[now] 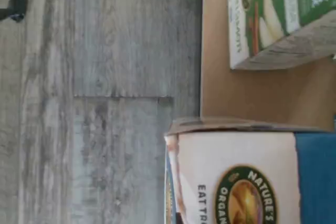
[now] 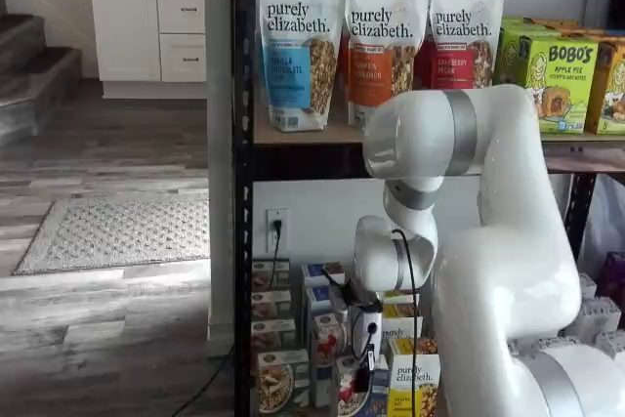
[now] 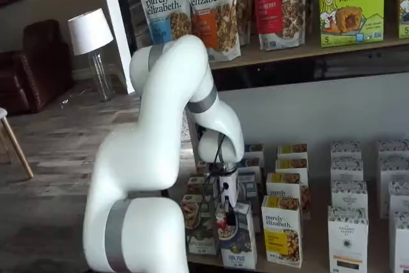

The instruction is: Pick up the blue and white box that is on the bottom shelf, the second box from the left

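The white arm (image 3: 160,158) is standing nearest the onlooker, bending down in front of the rack. Its end effector (image 3: 227,212) is hanging at the rack's lowest level, visible in both shelf views (image 2: 363,376) with a black cable running beside it. The black fingers are pressing together on the top of the blue and white box (image 3: 239,247), with no gap showing between finger and carton.

That box is sitting at the front of the bottom shelf (image 1: 220,87), toward the rack's left end, its pictured bowl of red berries facing outward. In the wrist view the box (image 1: 236,177) is filling the near corner, showing its white band, a round green logo and the start of its blue part. The tan shelf board is lying under it and the grey plank floor (image 1: 105,77) is spreading beyond the shelf's edge.

A green-and-white carton (image 1: 278,14) is standing apart from the box on the same board. A yellow-and-white carton (image 3: 282,231) is standing just beside the box on its other side, with more cartons ranked behind.

Above, granola bags (image 3: 217,7) are lining a wooden board (image 3: 287,52). A white wall is showing behind the rack.
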`<action>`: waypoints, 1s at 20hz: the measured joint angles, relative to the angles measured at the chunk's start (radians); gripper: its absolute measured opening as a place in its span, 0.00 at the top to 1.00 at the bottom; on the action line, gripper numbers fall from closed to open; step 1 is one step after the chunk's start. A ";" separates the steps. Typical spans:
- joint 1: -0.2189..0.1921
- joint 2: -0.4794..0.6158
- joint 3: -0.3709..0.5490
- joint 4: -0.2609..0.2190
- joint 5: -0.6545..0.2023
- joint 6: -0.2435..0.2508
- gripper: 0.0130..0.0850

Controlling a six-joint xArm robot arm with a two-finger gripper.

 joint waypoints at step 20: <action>0.013 -0.398 0.413 -0.010 0.012 0.022 0.56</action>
